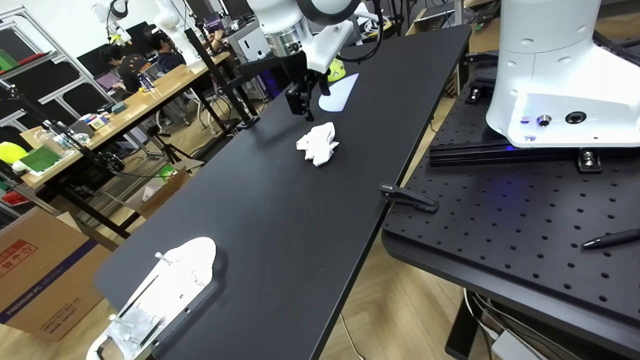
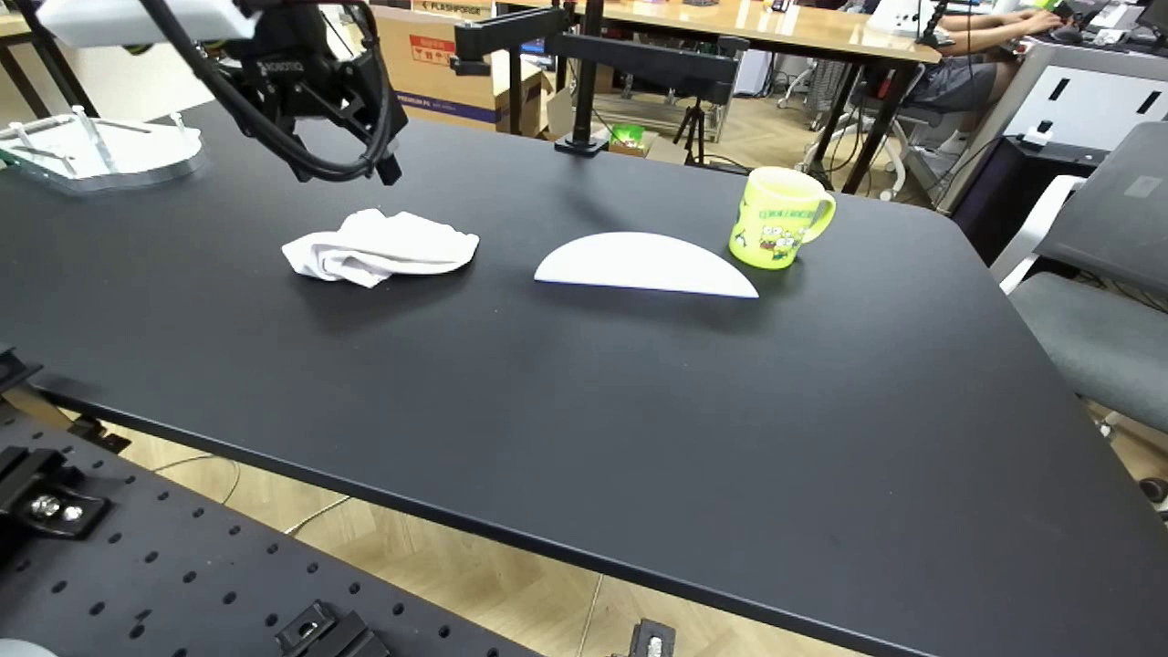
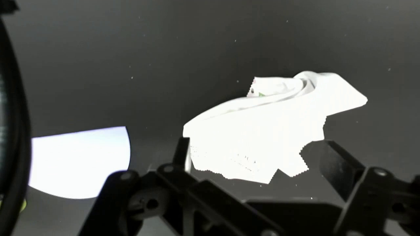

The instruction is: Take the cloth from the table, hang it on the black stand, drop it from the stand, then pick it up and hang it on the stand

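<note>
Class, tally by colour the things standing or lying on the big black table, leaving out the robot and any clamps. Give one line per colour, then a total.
White or mostly white: 3 (cloth, half-round piece, pegged board)
Yellow-green: 1 (mug)
Black: 1 (stand)
Total: 5

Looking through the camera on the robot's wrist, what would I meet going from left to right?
Black cable at the left edge → white piece with a curved edge → crumpled white cloth.
</note>
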`<act>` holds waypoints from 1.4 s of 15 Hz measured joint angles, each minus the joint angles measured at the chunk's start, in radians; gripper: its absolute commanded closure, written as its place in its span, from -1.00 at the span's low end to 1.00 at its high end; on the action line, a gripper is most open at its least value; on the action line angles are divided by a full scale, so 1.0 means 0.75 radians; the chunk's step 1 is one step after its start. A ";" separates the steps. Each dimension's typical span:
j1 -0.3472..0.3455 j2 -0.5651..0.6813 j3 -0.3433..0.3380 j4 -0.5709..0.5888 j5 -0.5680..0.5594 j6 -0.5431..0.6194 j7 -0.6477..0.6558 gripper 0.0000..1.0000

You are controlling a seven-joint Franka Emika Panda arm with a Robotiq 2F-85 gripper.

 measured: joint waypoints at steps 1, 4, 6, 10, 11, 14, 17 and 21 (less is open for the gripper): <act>-0.004 0.020 -0.003 0.020 0.005 0.016 -0.029 -1.00; -0.006 0.111 0.001 0.075 0.057 0.076 -0.126 -1.00; -0.006 0.182 0.015 0.107 0.095 0.106 -0.179 -1.00; -0.006 0.310 0.054 0.181 0.146 0.123 -0.241 -1.00; -0.005 0.335 0.061 0.199 0.148 0.123 -0.246 -1.00; -0.005 0.397 0.076 0.246 0.159 0.119 -0.265 -1.00; -0.021 0.452 0.114 0.282 0.195 0.102 -0.321 -1.00; -0.037 0.513 0.168 0.311 0.261 0.072 -0.399 -0.32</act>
